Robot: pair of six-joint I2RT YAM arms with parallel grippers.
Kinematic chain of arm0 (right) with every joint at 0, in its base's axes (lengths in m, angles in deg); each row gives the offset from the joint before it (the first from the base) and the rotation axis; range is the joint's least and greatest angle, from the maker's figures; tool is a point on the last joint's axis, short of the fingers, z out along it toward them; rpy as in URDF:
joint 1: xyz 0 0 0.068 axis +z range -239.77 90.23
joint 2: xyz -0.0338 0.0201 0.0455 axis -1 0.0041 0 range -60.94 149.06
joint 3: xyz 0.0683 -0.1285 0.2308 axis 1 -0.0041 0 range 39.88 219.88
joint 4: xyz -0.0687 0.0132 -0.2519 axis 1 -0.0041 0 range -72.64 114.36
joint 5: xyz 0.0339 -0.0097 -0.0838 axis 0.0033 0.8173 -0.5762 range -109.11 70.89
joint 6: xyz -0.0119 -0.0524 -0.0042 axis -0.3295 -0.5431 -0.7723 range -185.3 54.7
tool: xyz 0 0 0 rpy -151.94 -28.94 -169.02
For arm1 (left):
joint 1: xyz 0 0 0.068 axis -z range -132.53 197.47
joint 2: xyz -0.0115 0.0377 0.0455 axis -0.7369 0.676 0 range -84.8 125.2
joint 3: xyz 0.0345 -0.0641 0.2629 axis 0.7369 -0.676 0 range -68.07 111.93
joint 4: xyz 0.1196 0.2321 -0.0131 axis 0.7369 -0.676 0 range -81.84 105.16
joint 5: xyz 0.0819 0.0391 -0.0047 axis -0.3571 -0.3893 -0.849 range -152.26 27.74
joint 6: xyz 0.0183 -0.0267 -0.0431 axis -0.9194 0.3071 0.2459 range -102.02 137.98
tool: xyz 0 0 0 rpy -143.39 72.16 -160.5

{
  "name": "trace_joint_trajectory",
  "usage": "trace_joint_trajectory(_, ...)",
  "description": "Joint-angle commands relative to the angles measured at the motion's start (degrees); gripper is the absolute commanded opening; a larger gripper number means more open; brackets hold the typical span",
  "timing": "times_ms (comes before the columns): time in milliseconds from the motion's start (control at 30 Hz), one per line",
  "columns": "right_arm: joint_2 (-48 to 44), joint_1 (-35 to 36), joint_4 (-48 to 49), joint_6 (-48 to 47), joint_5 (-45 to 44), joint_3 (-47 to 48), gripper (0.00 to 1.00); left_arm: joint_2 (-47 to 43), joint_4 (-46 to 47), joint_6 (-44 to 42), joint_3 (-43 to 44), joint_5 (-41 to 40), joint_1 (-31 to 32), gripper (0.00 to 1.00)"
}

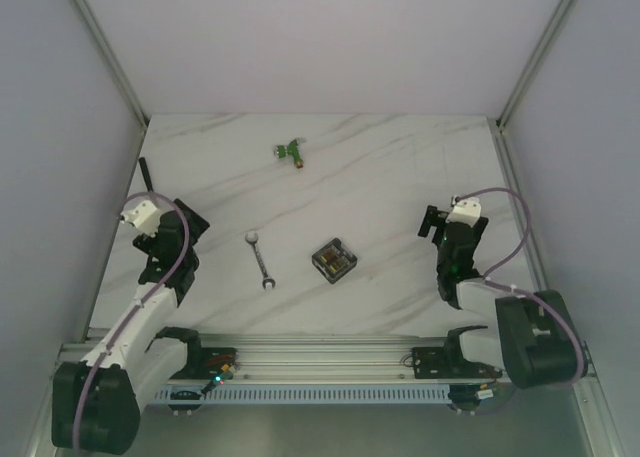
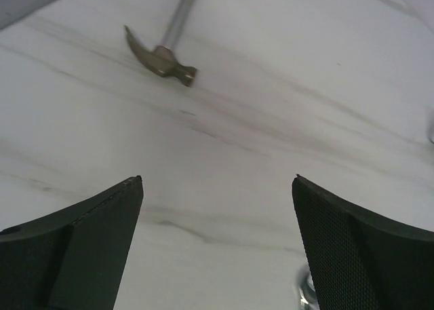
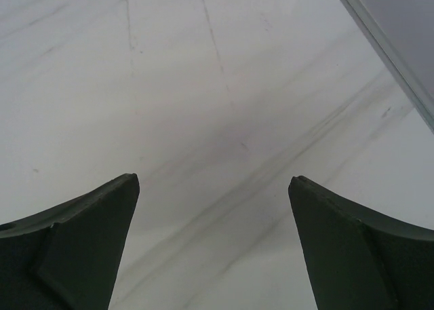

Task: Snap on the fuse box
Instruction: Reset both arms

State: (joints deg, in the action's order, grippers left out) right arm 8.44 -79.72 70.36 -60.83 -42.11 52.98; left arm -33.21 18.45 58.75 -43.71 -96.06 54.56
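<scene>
The fuse box (image 1: pixel 334 259) lies flat on the desk (image 1: pixel 400 177), between the 2 grippers and well apart from both. I think it sits there so either arm can reach it. The left gripper (image 2: pixel 217 182) and the right gripper (image 3: pixel 213 179) are both wide open and hold nothing, likely ready to grab. I count 1 fuse box, 1 wrench (image 1: pixel 260 260), 1 hammer (image 2: pixel 163 55) and 1 green connector (image 1: pixel 291 151).
</scene>
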Motion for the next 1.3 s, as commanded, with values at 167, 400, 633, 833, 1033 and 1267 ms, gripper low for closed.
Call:
trace_joint_trajectory(167,7.6,-2.21,30.65,-7.39,1.08,-6.23,1.0,6.55,25.49,-15.58,-5.5,-4.96,-6.05,1.0)
trace_joint_trajectory(400,17.55,-8.03,32.26,-7.17,15.29,-2.23,1.0,19.14,36.09,-20.34,-4.19,-1.39,-6.61,1.0)
trace_joint_trajectory(633,17.78,-9.34,27.88,-4.88,14.49,-0.09,1.0,27.39,50.96,-26.54,-6.19,1.66,-6.64,1.0)
trace_joint_trajectory(833,17.87,-9.34,27.22,-4.65,13.64,0.39,1.0,30.52,59.04,-28.19,-9.22,4.37,-6.48,1.0)
trace_joint_trajectory(1033,17.88,-9.34,27.14,-4.65,13.64,0.43,1.0,35.52,58.95,-38.46,-5.48,22.07,-5.69,1.0)
trace_joint_trajectory(1267,17.89,-9.34,27.21,-4.65,13.61,0.43,1.0,37.3,75.39,-39.87,-13.49,23.44,-5.15,1.0)
